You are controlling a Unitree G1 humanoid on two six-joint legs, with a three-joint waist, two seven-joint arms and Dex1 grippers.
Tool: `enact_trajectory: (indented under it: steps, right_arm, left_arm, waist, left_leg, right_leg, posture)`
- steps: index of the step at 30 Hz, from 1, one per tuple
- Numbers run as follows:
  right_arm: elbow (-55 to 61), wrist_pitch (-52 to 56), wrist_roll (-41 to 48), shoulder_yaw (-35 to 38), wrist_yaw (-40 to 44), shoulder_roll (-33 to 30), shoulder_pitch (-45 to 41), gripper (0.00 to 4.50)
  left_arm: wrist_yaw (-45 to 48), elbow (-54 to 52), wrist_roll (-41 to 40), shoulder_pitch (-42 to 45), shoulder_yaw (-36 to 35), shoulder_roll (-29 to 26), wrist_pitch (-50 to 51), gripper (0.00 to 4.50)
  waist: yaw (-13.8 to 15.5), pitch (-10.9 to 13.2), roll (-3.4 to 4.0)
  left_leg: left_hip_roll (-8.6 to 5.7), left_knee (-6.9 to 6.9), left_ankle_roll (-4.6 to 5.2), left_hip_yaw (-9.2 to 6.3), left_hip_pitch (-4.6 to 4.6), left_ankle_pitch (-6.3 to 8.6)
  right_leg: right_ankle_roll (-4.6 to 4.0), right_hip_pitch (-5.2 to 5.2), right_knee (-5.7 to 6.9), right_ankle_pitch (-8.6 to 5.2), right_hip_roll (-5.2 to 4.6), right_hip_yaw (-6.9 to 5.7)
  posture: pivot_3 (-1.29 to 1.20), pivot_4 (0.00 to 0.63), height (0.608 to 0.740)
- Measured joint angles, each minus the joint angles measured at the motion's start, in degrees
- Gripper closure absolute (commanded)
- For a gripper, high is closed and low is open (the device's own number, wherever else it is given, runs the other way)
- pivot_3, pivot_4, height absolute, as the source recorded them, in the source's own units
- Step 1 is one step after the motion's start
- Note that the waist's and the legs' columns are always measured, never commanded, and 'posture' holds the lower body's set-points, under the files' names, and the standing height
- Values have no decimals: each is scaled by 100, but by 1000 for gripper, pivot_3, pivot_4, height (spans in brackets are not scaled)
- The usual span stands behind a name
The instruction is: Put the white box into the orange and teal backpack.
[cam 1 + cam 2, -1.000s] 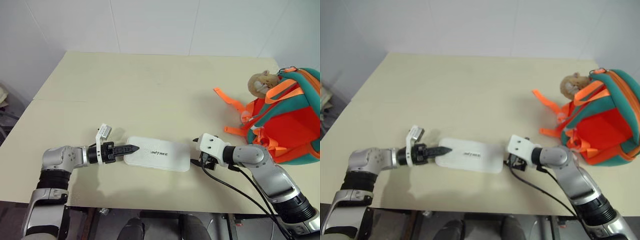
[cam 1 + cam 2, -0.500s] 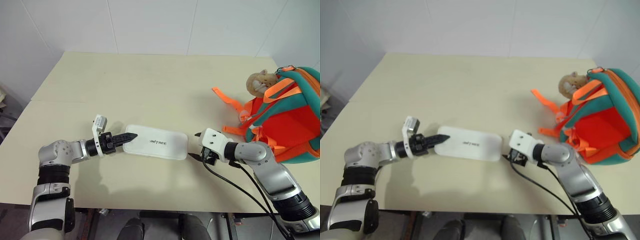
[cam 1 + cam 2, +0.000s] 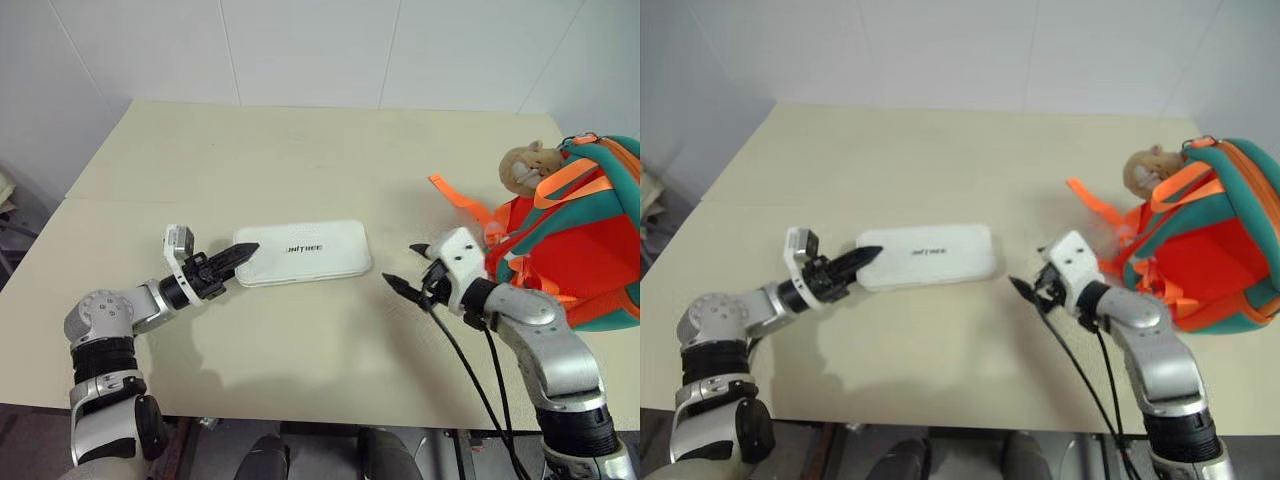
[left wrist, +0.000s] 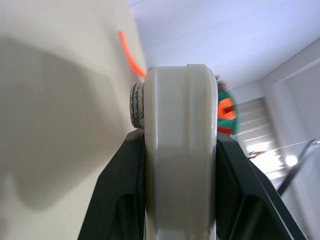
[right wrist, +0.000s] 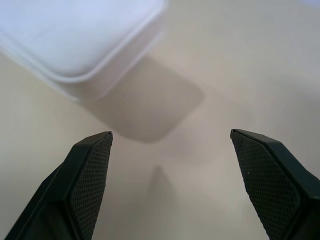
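Box (image 3: 301,252): held at one short end by the left pincer (image 3: 240,253), whose two black fingers are clamped on its edge. In the left wrist view the box's end (image 4: 180,150) stands edge-on between the two fingers (image 4: 117,200), touching both. From that pincer the box extends toward the right pincer (image 3: 408,268) and casts a shadow on the surface (image 3: 300,160) beneath it.

Right pincer: spread wide and holding nothing. It faces the free end of the box across a clear gap. In the right wrist view both fingers (image 5: 85,175) stand far apart, with the corner of the box (image 5: 75,45) ahead of them and not touching either one.

Backpack (image 3: 590,240): on the surface just behind the right pincer, well apart from the left one. Its orange straps (image 3: 455,200) trail across the surface toward the box. A tan plush toy (image 3: 525,165) sits at its upper edge.
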State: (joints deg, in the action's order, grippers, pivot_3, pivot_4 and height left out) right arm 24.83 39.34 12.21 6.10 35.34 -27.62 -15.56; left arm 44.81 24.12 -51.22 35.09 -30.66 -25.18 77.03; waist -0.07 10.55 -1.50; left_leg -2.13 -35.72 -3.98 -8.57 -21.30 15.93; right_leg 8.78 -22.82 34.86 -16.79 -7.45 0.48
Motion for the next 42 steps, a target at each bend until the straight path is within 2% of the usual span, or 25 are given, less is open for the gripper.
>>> enact_trajectory:
  steps: [3, 8, 12, 19, 30, 42]
  right_arm:
    - [465, 426, 468, 624, -273, 239, 263, 0]
    - [1329, 1144, 1453, 1529, -595, 511, 743, 0]
    - [1705, 1466, 2014, 1922, -857, 573, 1073, 0]
    - [1796, 916, 2210, 2680, -1430, 727, 1240, 0]
    - [1116, 300, 2062, 2975, -1791, 523, 1440, 0]
    - [-328, -466, 1660, 2321, -2163, 533, 446, 0]
  left_arm:
    - [-207, -39, -192, -1, -277, 57, 38, 3174]
    - [-363, -93, -351, 12, -305, 200, 105, 3174]
    - [-405, -82, -352, 22, -228, 216, 90, 3174]
    - [-397, 150, -333, 296, 98, 232, 9, 3174]
    - [-330, 159, -334, 320, 275, 182, -14, 3175]
    - [-363, -120, -368, 128, 277, 169, 62, 3175]
  waist:
    - [1, 0, 0]
    - [2, 0, 1]
    - [-3, 1, 1]
    - [2, 1, 2]
    - [-6, 2, 4]
    - [-15, 6, 10]
  left_leg:
    - [1, 2, 1, -1, 1, 1]
    - [2, 8, 7, 1, 2, 4]
    - [0, 7, 16, 9, 4, 9]
    - [0, 9, 18, 8, 5, 10]
    - [1, 13, 16, 13, 6, 9]
    - [1, 21, 0, 14, 6, 0]
  right_leg:
    - [0, 0, 1, 0, 1, 0]
    - [0, 0, -2, 0, 1, 0]
    - [0, 0, -2, 0, 0, 4]
    - [0, 0, -1, 1, 1, 3]
    - [0, 0, -7, 1, 1, 5]
    - [0, -4, -13, 0, 0, 6]
  posture:
    - [0, 150, 740]
    - [0, 150, 740]
    - [0, 150, 740]
    - [0, 150, 740]
    - [0, 150, 740]
    - [0, 150, 740]
